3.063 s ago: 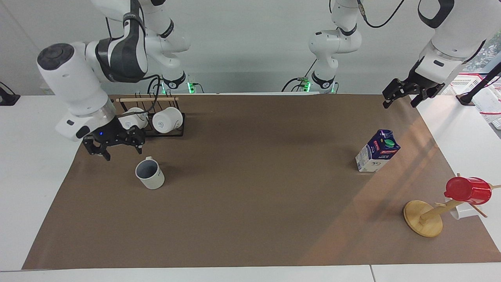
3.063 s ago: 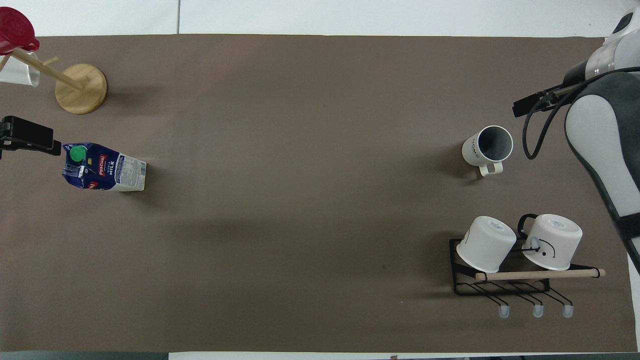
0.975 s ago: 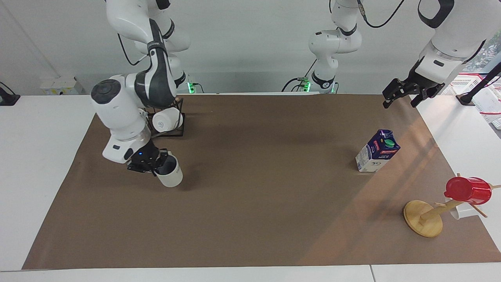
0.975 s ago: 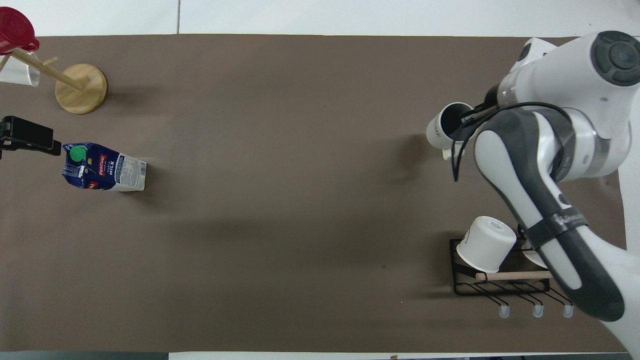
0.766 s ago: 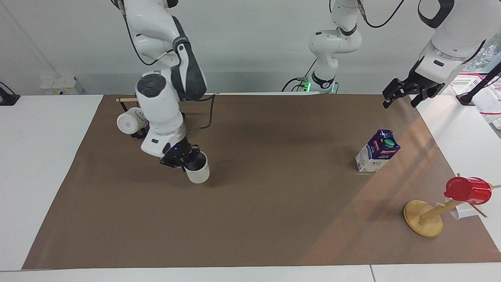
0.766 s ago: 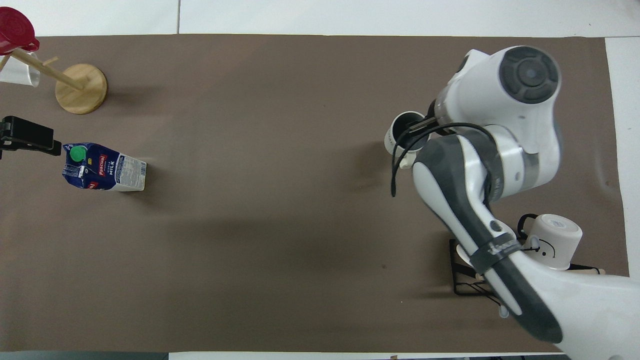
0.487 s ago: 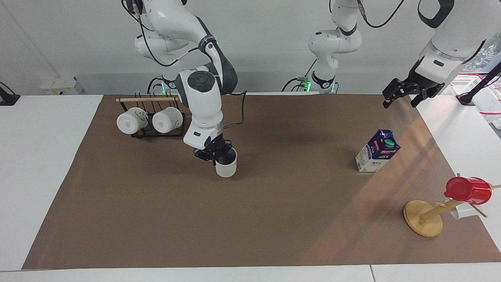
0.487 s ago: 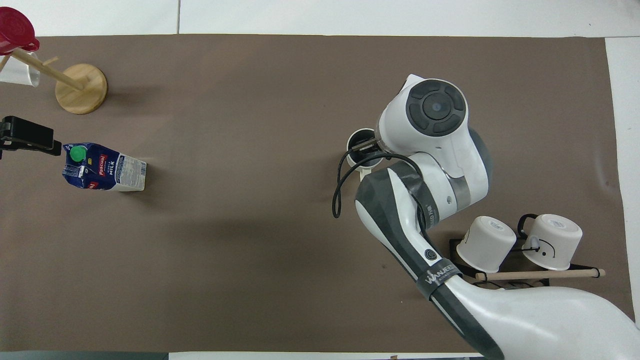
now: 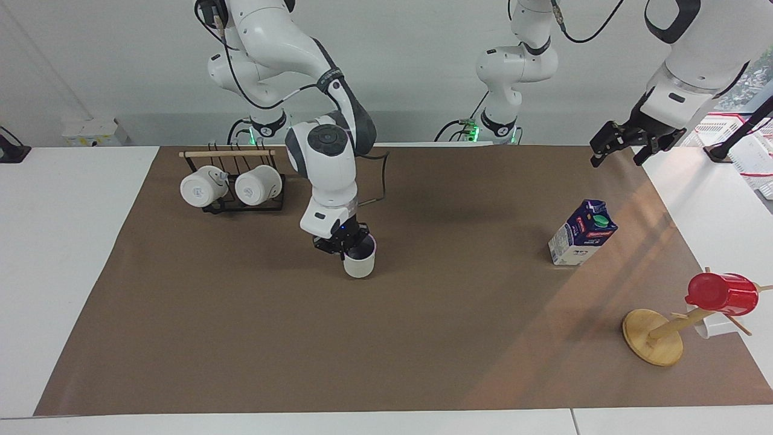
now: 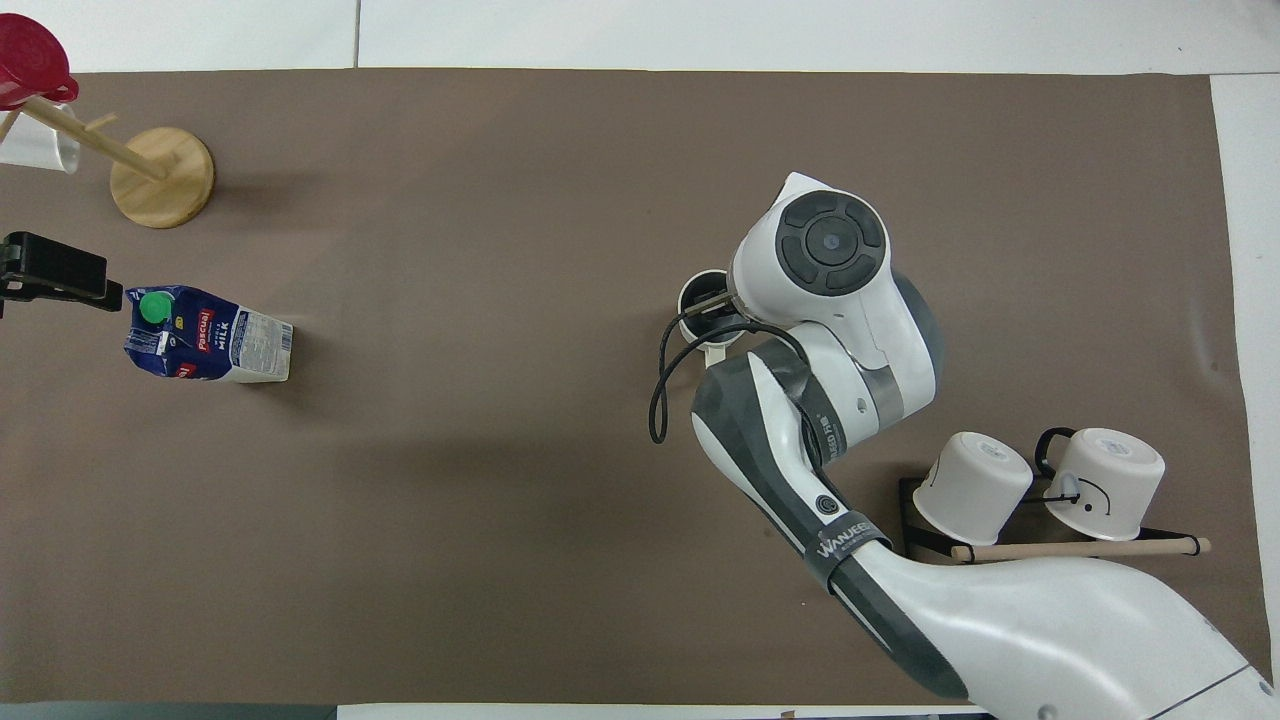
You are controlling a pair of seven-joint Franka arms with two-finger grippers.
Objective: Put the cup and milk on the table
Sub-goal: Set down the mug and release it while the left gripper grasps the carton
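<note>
The cream-white cup [image 9: 360, 263] hangs upright from my right gripper [image 9: 348, 243], which is shut on its rim, low over the middle of the table's brown sheet [image 9: 423, 338]. I cannot tell whether the cup's base touches the sheet. In the overhead view only part of the cup [image 10: 697, 301] shows beside the right arm. The milk carton [image 9: 583, 233] stands on the sheet toward the left arm's end; it also shows in the overhead view [image 10: 206, 334]. My left gripper [image 9: 616, 156] waits open in the air, over the sheet's edge beside the carton.
A black rack [image 9: 241, 202] with two white mugs stands near the right arm's base. A wooden mug tree [image 9: 654, 337] with a red cup [image 9: 723, 293] stands farther from the robots than the carton, at the left arm's end.
My right gripper closed on the cup's rim and carried it from near the rack toward the middle of the sheet. The left arm and the carton have not moved.
</note>
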